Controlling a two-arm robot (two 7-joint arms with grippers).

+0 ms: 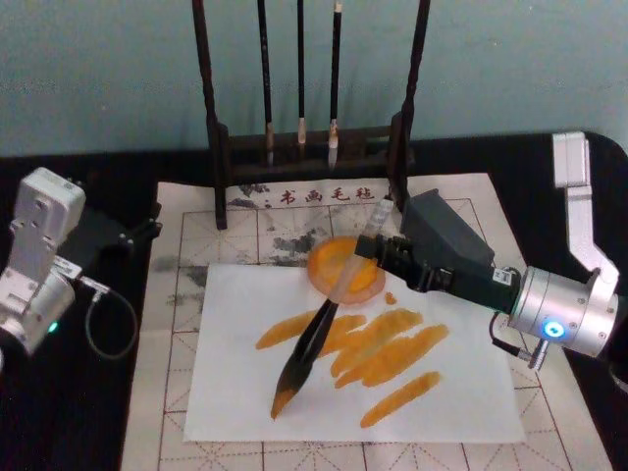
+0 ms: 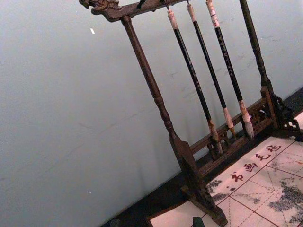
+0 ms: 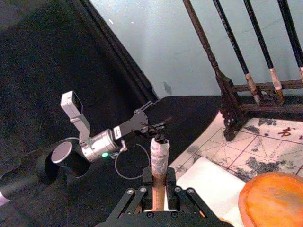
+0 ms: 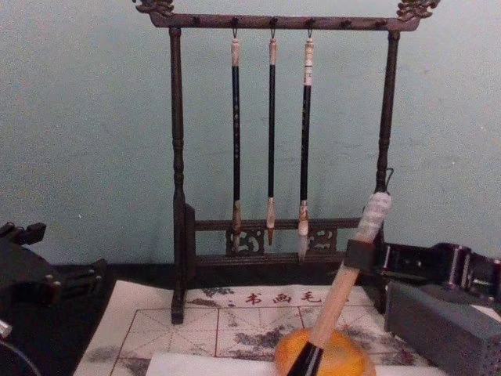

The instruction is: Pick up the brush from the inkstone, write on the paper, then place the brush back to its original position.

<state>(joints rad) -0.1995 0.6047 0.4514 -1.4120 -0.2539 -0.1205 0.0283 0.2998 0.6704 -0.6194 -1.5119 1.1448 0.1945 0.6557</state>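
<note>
From the head we see the right pincer (image 1: pixel 378 257) pinching the brush (image 1: pixel 324 319) high on its tan handle, above the orange dish (image 1: pixel 324 260). The brush leans with its bristles down and toward the robot's left. Their tip is at the paper (image 1: pixel 471 412) among orange strokes (image 1: pixel 392 353), though we cannot tell whether it touches. The paper lies on the felt mat (image 1: pixel 162 392), with the brush rack (image 1: pixel 221 147) at the mat's far edge. The left pincer (image 1: pixel 142 231) sits parked over the dark surface (image 1: pixel 59 412) left of the mat, spread and holding nothing. The left wrist view gives us the rack's post, three thin brushes (image 2: pixel 208 85) hanging from its bar, and the mat's corner with red characters. In the right wrist view the handle runs between the right pincer's fingers, its whitish wrapped end sticking out past them and the dish just beside. From the chest the brush rises tilted over the dish, clamped just below the wrapped end
</note>
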